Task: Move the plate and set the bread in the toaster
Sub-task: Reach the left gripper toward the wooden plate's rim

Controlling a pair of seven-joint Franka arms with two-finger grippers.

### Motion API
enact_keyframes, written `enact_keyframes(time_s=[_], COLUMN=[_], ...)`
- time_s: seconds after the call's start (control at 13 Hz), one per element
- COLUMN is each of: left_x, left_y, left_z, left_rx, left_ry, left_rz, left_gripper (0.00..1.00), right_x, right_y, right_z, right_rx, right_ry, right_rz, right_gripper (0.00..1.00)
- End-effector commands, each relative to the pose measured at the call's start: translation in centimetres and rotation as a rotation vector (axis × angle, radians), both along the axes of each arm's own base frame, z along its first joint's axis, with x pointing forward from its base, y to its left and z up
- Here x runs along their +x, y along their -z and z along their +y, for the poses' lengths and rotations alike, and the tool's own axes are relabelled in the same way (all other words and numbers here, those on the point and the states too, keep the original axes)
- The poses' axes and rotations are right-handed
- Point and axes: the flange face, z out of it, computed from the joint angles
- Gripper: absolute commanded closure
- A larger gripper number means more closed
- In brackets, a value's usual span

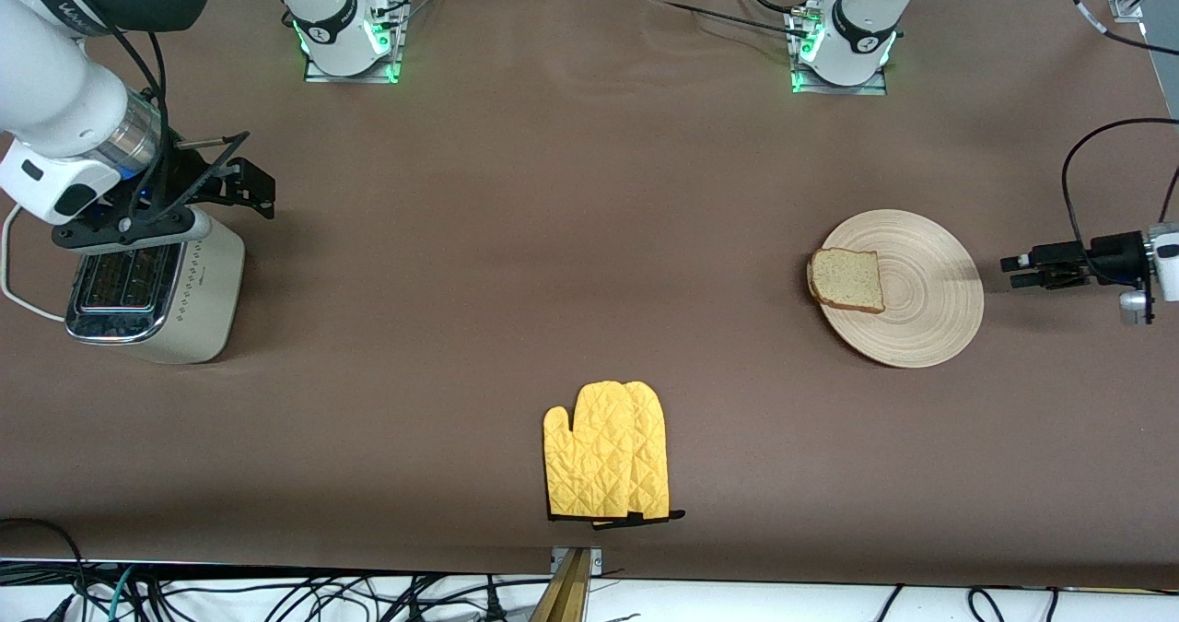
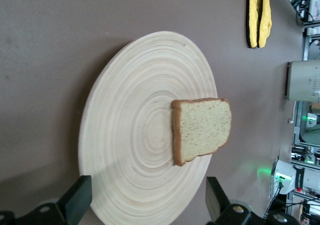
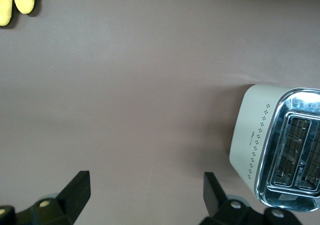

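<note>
Front view shows nothing done: my left hand [image 1: 1016, 272], wide and empty, beside the plate [image 1: 930, 299] carrying bread [image 1: 847, 280]; right hand [image 1: 241, 182], wide, over the toaster [image 1: 193, 299].

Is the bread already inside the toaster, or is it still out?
Out. The bread lies flat on the plate, overhanging its rim toward the right arm's end. The toaster stands upright, its slots showing no bread.

Grooved matt wooden plate [image 1: 921, 295], glossy chrome-topped toaster [image 1: 152, 295], quilted cloth mitt [image 1: 608, 451], all on a matt brown table cover [image 1: 553, 235]
</note>
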Motion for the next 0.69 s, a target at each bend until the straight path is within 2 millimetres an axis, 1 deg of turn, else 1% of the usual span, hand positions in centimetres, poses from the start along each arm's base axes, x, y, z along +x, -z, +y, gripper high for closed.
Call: enact_keyframes(time_s=[0.0, 0.08, 0.15, 0.23, 0.31, 0.38, 0.54, 0.62], left_x=[1.0, 0.3, 0.0, 0.3, 0.9, 1.0, 0.7, 0.9], left_y=[2.3, 3.8, 4.6, 5.0, 4.9, 5.3, 6.9, 7.2], left_z=[2.0, 2.6, 2.7, 2.2, 1.5, 1.1, 0.8, 0.5], left_rx=[-0.04, -0.058, -0.069, -0.088, -0.107, -0.115, -0.139, -0.154], left_ry=[0.026, 0.009, -0.002, -0.02, -0.034, -0.039, -0.064, -0.076], left_rz=[-0.086, -0.074, -0.064, -0.059, -0.068, -0.061, -0.033, -0.032], left_gripper=[0.0, 0.0, 0.0, 0.0, 0.0, 0.0, 0.0, 0.0], right_x=[-0.2, -0.2, -0.2, -0.2, -0.2, -0.2, -0.2, -0.2], right_y=[-0.3, -0.2, -0.2, -0.2, -0.2, -0.2, -0.2, -0.2], right_z=[0.1, 0.1, 0.1, 0.1, 0.1, 0.1, 0.0, 0.1], right_rx=[0.0, 0.0, 0.0, 0.0, 0.0, 0.0, 0.0, 0.0], right_ry=[0.012, 0.012, 0.012, 0.012, 0.011, 0.011, 0.012, 0.012], right_rz=[0.003, 0.004, 0.004, 0.004, 0.004, 0.007, 0.007, 0.006], right_gripper=[0.0, 0.0, 0.0, 0.0, 0.0, 0.0, 0.0, 0.0])
